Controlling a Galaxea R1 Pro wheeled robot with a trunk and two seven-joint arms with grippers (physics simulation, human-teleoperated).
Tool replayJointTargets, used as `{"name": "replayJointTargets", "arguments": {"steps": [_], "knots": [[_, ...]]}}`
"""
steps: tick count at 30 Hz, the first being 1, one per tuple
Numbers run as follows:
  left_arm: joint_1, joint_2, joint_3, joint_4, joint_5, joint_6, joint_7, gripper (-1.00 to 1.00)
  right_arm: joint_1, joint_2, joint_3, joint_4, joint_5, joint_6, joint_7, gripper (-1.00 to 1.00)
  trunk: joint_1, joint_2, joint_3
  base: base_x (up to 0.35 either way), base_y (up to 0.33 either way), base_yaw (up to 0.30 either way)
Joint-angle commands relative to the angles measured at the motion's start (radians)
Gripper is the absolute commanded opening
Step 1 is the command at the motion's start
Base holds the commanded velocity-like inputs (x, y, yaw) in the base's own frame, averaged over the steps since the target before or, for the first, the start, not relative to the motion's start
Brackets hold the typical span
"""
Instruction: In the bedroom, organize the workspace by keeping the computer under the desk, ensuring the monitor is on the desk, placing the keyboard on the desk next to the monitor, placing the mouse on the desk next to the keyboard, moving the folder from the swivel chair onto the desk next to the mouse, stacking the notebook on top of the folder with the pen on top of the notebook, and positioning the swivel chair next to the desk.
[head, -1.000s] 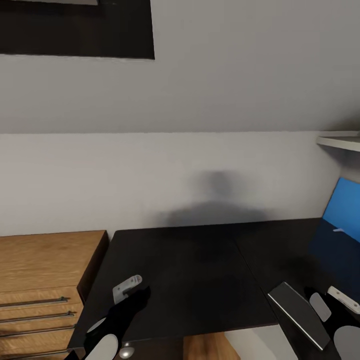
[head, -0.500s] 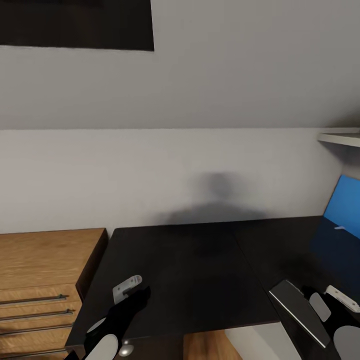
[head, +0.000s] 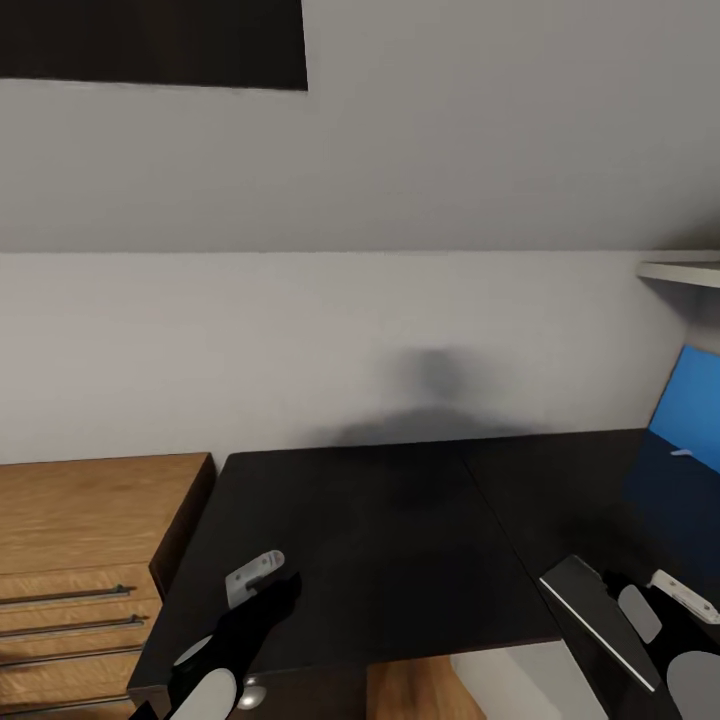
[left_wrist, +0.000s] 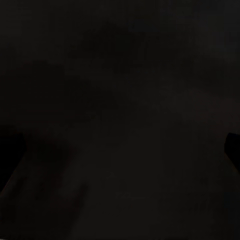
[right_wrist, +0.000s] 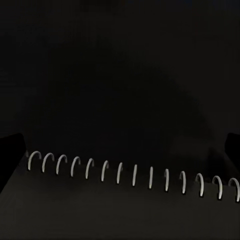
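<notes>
The black desk (head: 380, 540) spreads across the lower head view. At its far right, cut by the picture edge, is the blue folder (head: 690, 410), with a small white stick on it that looks like the pen (head: 681, 452). My right gripper (head: 660, 600) is open above the black notebook (head: 595, 615), which lies on the desk's front right part. In the right wrist view the notebook's (right_wrist: 120, 210) white spiral binding runs across. Over the desk's front left corner, my left gripper (head: 258, 578) is open and holds nothing. In the left wrist view the fingertips (left_wrist: 232, 145) stand far apart over dark desk.
A wooden drawer chest (head: 90, 510) stands against the desk's left side. A white shelf (head: 685, 270) juts from the wall at the right, and a dark skylight (head: 150, 45) is at top left. Below the desk's front edge are a silver knob (head: 250, 700), wood floor (head: 405, 690) and the white pedestal (head: 510, 680).
The whole picture has slid slightly upward, so the camera has moved. Both arms and the notebook keep their places relative to the desk.
</notes>
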Motion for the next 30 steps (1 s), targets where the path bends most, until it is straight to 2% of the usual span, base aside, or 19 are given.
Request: {"name": "replayJointTargets", "arguments": {"steps": [1,5,6,14,17,20,23,30], "knots": [[-0.001,0.001,-0.001,-0.001,0.002,0.004,0.006,1.00,0.000,0.000,0.000,-0.002,-0.007,0.004,-0.004,1.00,0.000,-0.001,-0.001,0.000,0.000,0.000],[-0.001,0.001,-0.004,-0.001,0.002,0.004,0.005,1.00,0.000,0.001,0.000,-0.003,-0.007,0.004,-0.004,1.00,0.000,-0.001,-0.001,0.000,0.000,0.000],[-0.001,0.004,-0.021,-0.001,-0.001,0.004,0.005,1.00,0.000,0.001,0.000,-0.003,-0.006,0.002,-0.003,1.00,0.000,-0.001,-0.001,0.164,0.000,0.000],[-0.001,0.006,-0.034,-0.001,-0.003,0.004,0.005,1.00,0.000,0.002,0.000,-0.016,-0.006,0.000,-0.002,1.00,0.000,-0.001,-0.001,0.179,0.000,0.000],[-0.001,-0.010,-0.051,0.000,-0.006,0.001,0.007,1.00,0.017,0.019,0.005,-0.033,0.003,0.017,0.000,1.00,0.000,-0.001,-0.001,0.000,0.000,0.000],[-0.001,-0.011,-0.051,0.000,-0.006,0.001,0.007,1.00,0.033,0.036,0.006,-0.055,0.007,0.034,0.002,1.00,0.000,-0.001,-0.001,0.000,0.000,0.000],[-0.001,-0.020,-0.051,-0.001,-0.006,0.003,0.008,1.00,0.015,0.053,0.008,-0.063,0.003,0.016,0.007,1.00,0.000,-0.001,-0.001,0.000,0.000,0.000],[-0.001,-0.023,-0.055,-0.001,-0.007,0.004,0.008,1.00,-0.020,0.044,0.010,-0.035,0.003,-0.021,0.007,1.00,0.000,-0.001,-0.001,0.000,0.000,0.000]]}}
